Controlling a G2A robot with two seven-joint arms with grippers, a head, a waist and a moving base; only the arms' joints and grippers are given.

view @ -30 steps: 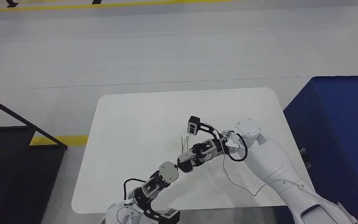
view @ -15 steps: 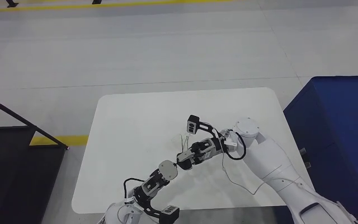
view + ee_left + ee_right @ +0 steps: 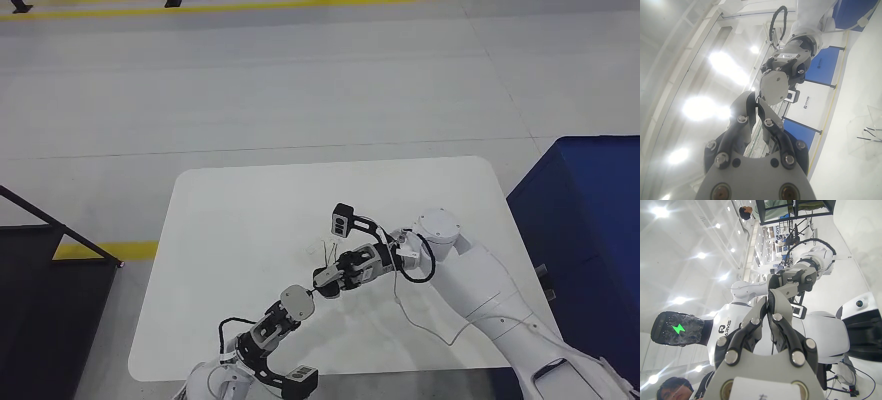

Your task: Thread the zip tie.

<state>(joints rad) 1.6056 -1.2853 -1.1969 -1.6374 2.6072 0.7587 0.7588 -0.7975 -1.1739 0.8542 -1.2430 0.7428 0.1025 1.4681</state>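
**Black plastic zip tie (image 3: 772,338) being pinched from two sides**

The left gripper (image 3: 757,108), a grey-and-white two-finger claw with black pads, is pinching the zip tie with its fingers drawn almost together. The right gripper (image 3: 767,306), of the same build, is facing it tip to tip. It is squeezing the same tie with narrowly set fingers, and a loose black strand is hanging back between its finger links.

In the top view the two grippers are meeting just below the centre of the frame. They are sitting over the lower middle of the white rounded-corner table (image 3: 240,210). The left arm is slanting in from the bottom edge of the frame, and the right arm is angling in from the lower right.

Just above the meeting point in that frame, a few spare thin black ties (image 3: 327,249) are lying on the table, near the grippers but apart from them. In the left wrist view they are resting in a clear plastic holder (image 3: 866,117). A dark blue box (image 3: 590,220) is standing at the right edge of the top view, beside the table.
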